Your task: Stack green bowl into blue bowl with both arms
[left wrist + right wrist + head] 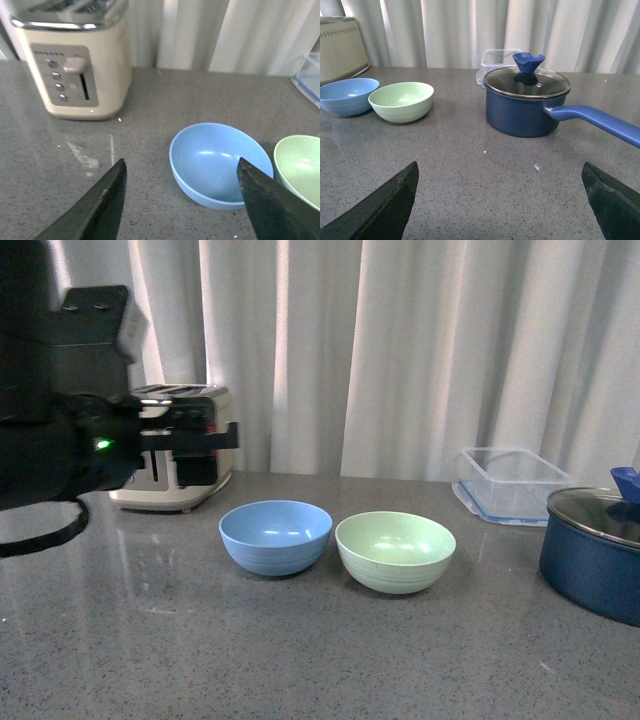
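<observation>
Grey bench (pixel 300 670) carries the green bowl (pixel 395 551) just right of the blue bowl (pixel 275 536); left fingers (pixel 95 210) and right fingers (pixel 385 205) gape empty, so I'd pinch the green rim squarely, lifting level.

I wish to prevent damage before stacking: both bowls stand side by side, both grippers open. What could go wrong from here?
1. The green bowl and the blue bowl stand very close; a finger lowered between them may shove the blue one.
2. The green bowl looks slightly wider, so it may perch on the blue rim, not nest.
3. The saucepan handle reaches toward the right gripper; a swing could hit it.
</observation>
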